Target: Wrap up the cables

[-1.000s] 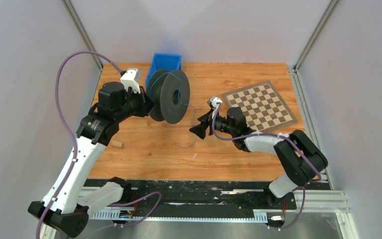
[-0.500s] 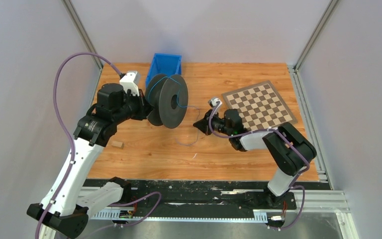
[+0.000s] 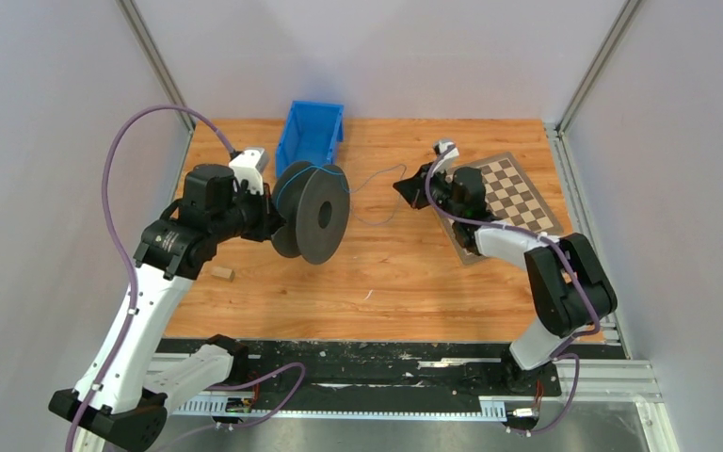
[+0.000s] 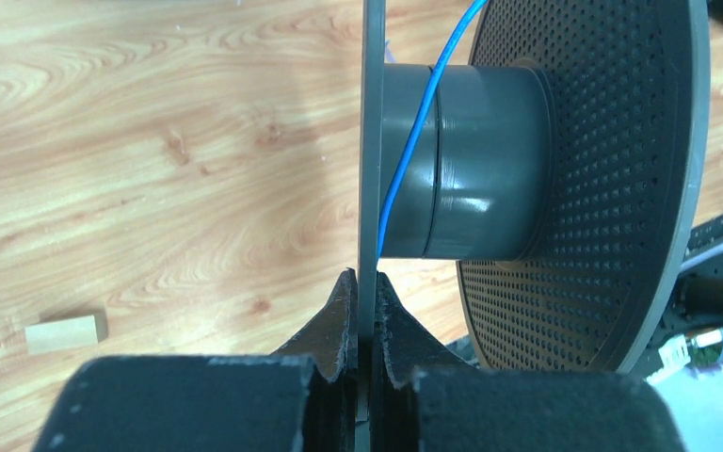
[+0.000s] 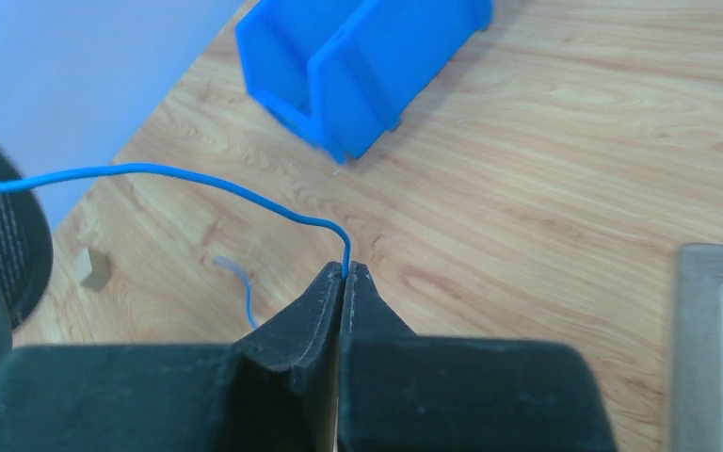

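The right hand [image 5: 346,268] is now pinched shut on the wire [image 5: 198,179], with the thin blue-grey strand caught right at its fingertips. A second ago the same hand was spread wide and lower, near the middle of the tabletop [image 3: 273,301], beside a loose loop of that wire. Since then it has closed and swung toward the far side, and it now sits by the far-left corner of the chessboard [image 3: 518,193]. From the fingertips the wire kinks and runs left in a shallow arc, passing the near side of the blue bin [image 3: 311,137], to the black spool [image 3: 315,212]. Part of it is already laid around the grey core there. The loop that lay on the tabletop is drawn out into a slack curve between hand and spool, and a short tail hangs below the grip. The left hand [image 4: 362,282] stays clamped on the rim of one of the spool's discs, holding the spool on edge at the left, and it has drifted slightly nearer and leftward. My reading is that the free length is now under control, so the next turn around the core can begin. Most of the wrapping looks still to do.
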Tool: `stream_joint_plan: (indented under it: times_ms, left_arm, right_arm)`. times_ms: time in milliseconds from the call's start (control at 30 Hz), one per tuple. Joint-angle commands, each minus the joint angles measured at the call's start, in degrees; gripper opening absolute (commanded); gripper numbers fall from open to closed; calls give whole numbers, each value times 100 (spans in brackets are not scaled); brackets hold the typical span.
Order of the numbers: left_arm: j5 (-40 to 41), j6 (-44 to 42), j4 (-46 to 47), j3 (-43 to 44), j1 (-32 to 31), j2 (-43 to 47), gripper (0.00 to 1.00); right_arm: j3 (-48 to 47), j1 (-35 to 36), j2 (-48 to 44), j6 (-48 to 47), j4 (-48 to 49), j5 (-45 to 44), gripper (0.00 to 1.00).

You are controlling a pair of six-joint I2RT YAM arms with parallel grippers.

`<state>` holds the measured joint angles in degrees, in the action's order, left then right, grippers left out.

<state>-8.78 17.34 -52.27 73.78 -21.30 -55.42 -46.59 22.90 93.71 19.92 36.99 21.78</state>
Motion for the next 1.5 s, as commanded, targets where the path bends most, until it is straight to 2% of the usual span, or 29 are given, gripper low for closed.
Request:
stream_joint_plan:
  times_ms: [0, 233, 433, 600, 767, 900, 1033, 1133, 1233, 1400, 1467]
  left_arm:
    - [-503, -282, 28, -15, 25, 190, 0]
    - [-849, -325, -89, -19, 29, 309, 0]
    - [-846, -21, 327, 24, 118, 361, 0]
    - [-1065, 730, 1134, 246, 589, 269, 0]
    - [-1295, 1715, 2286, 11, 1319, 35, 0]
    - [-978, 1891, 2787, -246, 1469, -272, 0]
    - [-440, 1603, 2961, -562, 1449, -497, 0]
    - [70, 1142, 2878, -694, 1196, -626, 0]
    - [571, 756, 2756, -784, 920, -681, 0]
    - [855, 164, 2607, -1009, 573, -632, 0]
    - [1199, -175, 2497, -1094, 336, -595, 0]
  right_arm:
    - [-645, -575, 113, 702, -384, -25, 0]
    - [-1232, -767, 769, 613, -1092, 512, 0]
    - [-645, -504, 523, 536, -1070, 686, 0]
    - [79, 323, -219, 200, -1502, 152, 0]
    - [636, 1893, -972, -9, -1960, -907, 0]
    - [136, 2947, -1268, -347, -2825, -1526, 0]
    - [-667, 3459, -1508, -743, -3513, -1808, 0]
    - [-1290, 3541, -1500, -966, -3988, -1806, 0]
    - [-1852, 3544, -1357, -1262, -4066, -1698, 0]
    - [-2739, 3432, -1116, -1816, -4191, -1347, 0]
    - [-3106, 3315, -947, -1939, -4288, -1327, 0]
